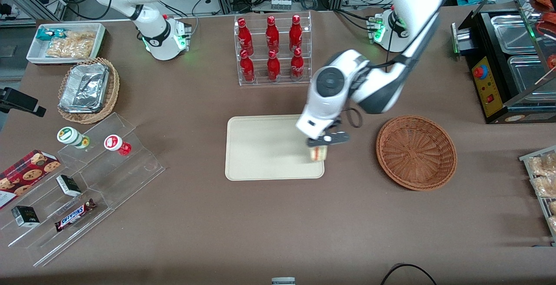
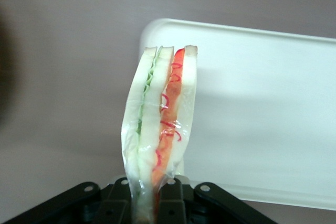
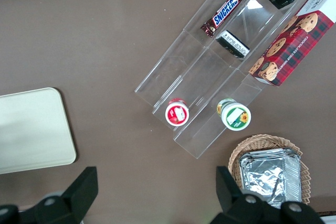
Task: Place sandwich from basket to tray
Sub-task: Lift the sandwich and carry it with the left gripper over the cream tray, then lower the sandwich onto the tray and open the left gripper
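My gripper (image 1: 320, 145) is shut on the sandwich (image 1: 318, 153), a wrapped wedge of white bread with red and green filling (image 2: 160, 124). It hangs over the corner of the cream tray (image 1: 269, 148) that is nearest the basket and the front camera. The reddish-brown wicker basket (image 1: 416, 152) stands beside the tray toward the working arm's end, with nothing in it. In the left wrist view the black fingers (image 2: 173, 203) pinch the sandwich's lower end, and the tray's rounded corner (image 2: 262, 114) lies under it.
A clear rack of red bottles (image 1: 273, 48) stands farther from the front camera than the tray. Toward the parked arm's end are an acrylic step shelf with snacks (image 1: 82, 180), a tan basket holding foil (image 1: 87, 89) and a white bin (image 1: 65, 41). A black appliance (image 1: 508, 59) stands past the basket.
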Robot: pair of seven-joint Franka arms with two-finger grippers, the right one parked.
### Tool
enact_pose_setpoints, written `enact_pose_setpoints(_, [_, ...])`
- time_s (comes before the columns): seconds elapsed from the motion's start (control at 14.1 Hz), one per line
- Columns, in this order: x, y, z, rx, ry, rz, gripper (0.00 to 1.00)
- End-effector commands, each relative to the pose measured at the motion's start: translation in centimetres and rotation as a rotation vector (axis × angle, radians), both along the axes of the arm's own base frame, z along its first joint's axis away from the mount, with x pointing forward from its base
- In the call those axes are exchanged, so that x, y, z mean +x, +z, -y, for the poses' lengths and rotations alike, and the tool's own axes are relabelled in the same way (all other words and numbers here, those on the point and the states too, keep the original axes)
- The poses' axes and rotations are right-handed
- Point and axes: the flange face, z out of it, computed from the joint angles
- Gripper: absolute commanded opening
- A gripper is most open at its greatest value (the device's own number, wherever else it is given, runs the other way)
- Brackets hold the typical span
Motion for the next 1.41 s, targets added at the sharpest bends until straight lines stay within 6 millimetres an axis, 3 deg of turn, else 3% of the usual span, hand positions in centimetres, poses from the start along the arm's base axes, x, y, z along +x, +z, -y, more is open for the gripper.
enact_pose_setpoints(0.0, [0.2,-1.2,5.8,-0.021,0.014,-0.005,0.01])
enact_pose_setpoints(0.14, [-0.6,-2.9,9.1,-0.007,0.025,0.021,0.01])
enact_pose_setpoints(0.28, [-1.0,-4.5,11.1,0.01,0.034,0.047,0.01])
enact_pose_setpoints(0.64, [1.1,-7.0,11.7,0.032,0.054,0.009,0.01])
enact_pose_setpoints(0.78, [1.2,-8.2,11.7,0.033,0.027,-0.001,0.02])
enact_pose_setpoints(1.2, [0.0,-8.6,12.6,0.027,-0.058,-0.012,0.05])
enact_pose_setpoints(1.27, [0.0,-8.8,12.5,0.027,-0.058,-0.014,0.14])
enact_pose_setpoints(1.34, [0.0,-9.2,12.5,0.03,-0.054,-0.02,0.47])
